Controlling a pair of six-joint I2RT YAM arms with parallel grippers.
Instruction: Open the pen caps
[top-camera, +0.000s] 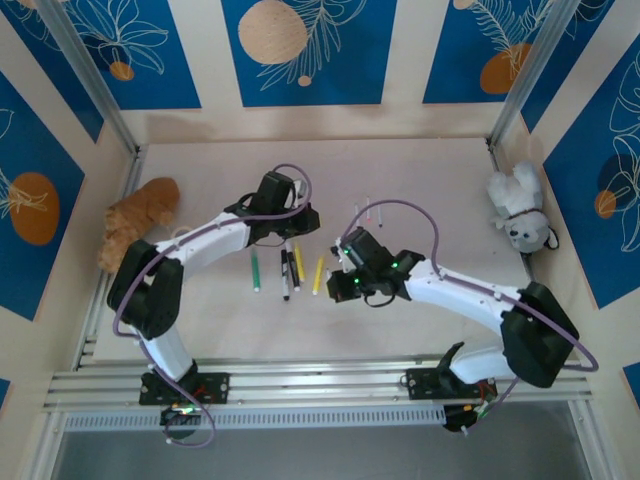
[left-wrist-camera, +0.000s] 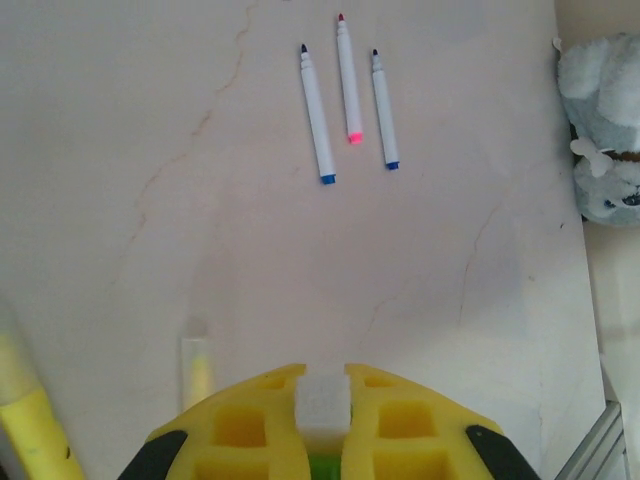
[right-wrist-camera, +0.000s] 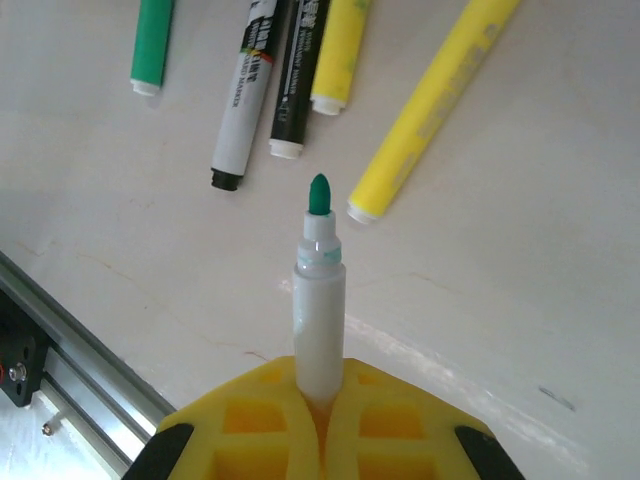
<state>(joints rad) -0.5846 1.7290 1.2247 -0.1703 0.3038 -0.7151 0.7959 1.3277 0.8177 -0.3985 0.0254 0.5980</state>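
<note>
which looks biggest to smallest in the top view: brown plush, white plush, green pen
1. brown plush
2. white plush, looks only slightly smaller, a close call
3. green pen, far smaller

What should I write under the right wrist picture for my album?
Right gripper shut on an uncapped green-tipped pen, five more markers lying on the table beyond.
</note>
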